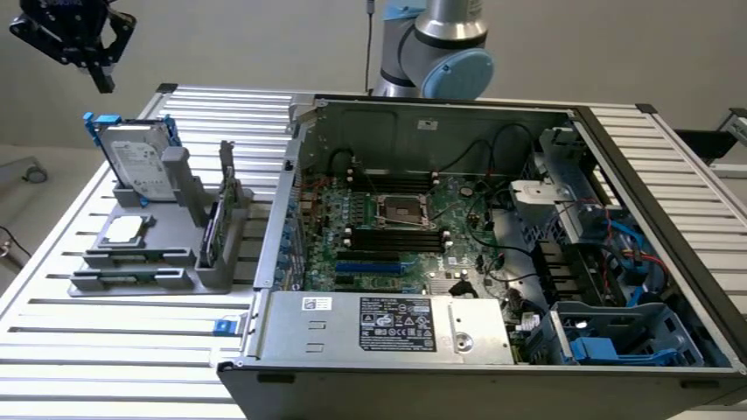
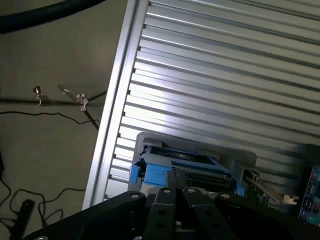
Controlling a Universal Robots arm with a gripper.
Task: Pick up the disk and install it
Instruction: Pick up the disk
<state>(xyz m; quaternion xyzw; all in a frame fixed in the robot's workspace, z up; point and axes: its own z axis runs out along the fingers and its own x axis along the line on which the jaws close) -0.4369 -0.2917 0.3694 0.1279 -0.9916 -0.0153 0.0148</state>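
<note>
Beneath the gripper spreads a ribbed aluminium table in soft, even light, with grey floor crossed by thin black cables just past the table's left edge and a plain pale wall behind.

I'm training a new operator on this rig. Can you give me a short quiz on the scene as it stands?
1. True or false: the disk already sits inside the case.
2. Pick one. The gripper is: A) shut and empty, in the air clear of the disk; B) shut on the disk; C) open, down inside the case.
3. What colour is the bracket round the disk?

Key: 1 false; 2 A; 3 blue.
</note>
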